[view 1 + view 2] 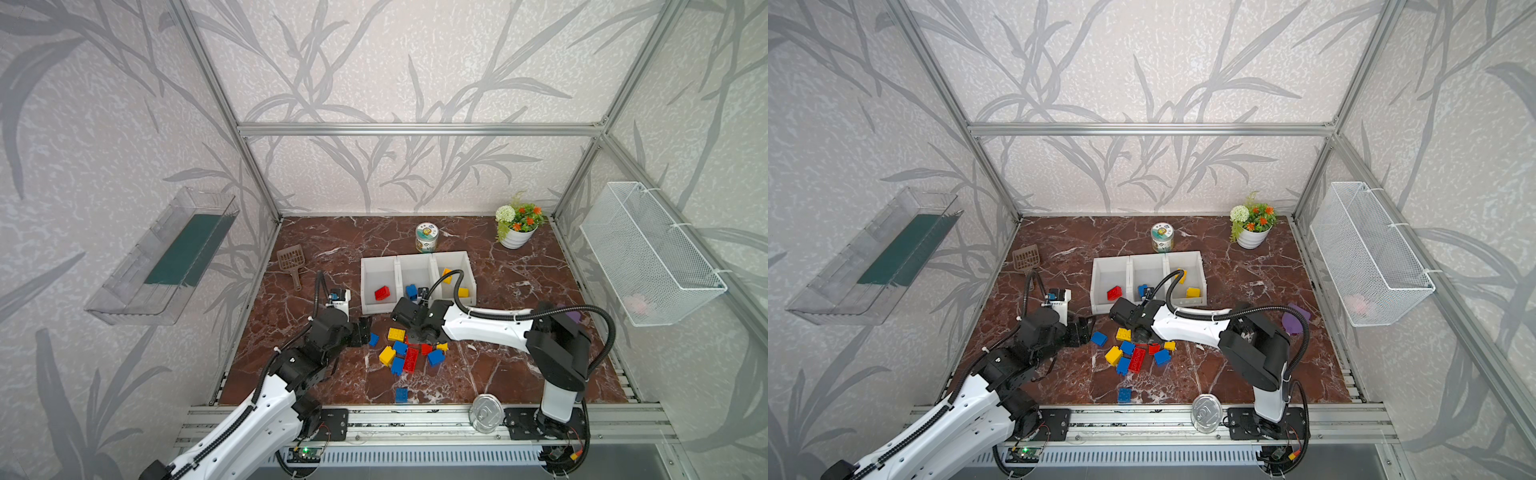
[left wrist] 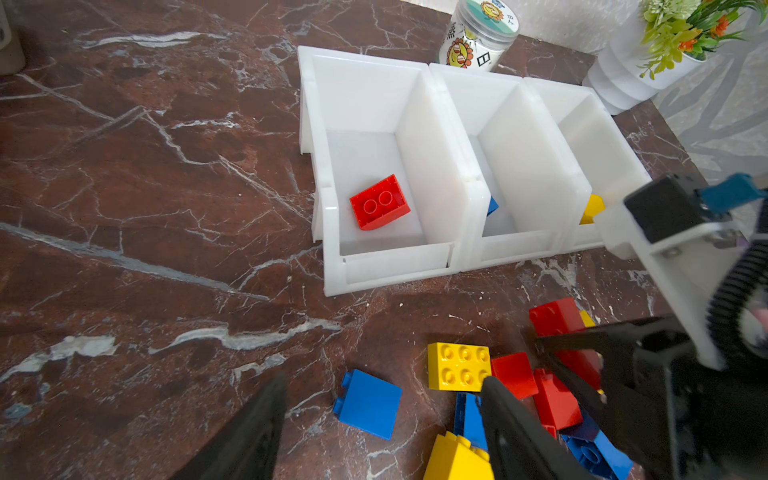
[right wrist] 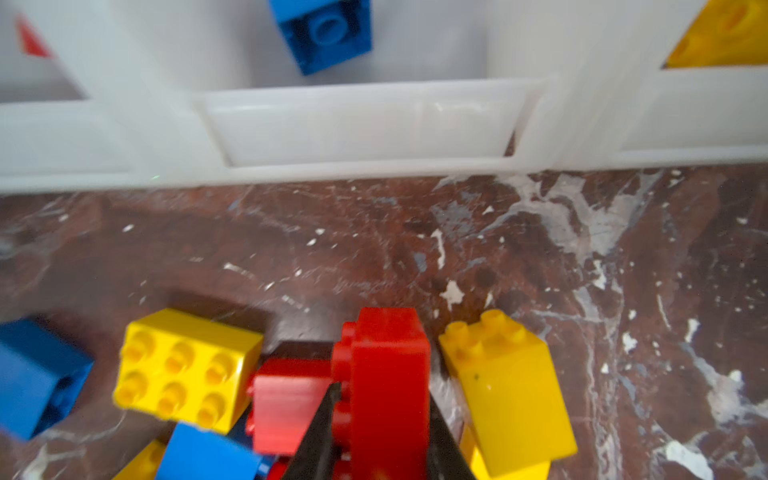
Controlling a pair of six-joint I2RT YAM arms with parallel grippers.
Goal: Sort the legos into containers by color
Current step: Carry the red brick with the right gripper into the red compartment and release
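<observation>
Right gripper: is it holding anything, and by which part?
The right gripper pinches a red lego between its fingers, across two opposite sides. The left gripper holds nothing.

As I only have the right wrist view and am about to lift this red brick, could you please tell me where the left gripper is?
Observer: The left gripper hangs open at the left edge of the pile, with a blue brick just ahead of its fingers; it holds nothing.
Operator: Thank you. Which bin suits my held red brick?
Observer: The leftmost bin; one red brick already lies in it.
Operator: Do any bricks lie away from the pile?
Observer: Yes, one stray blue brick lies alone near the front edge of the table.
</observation>
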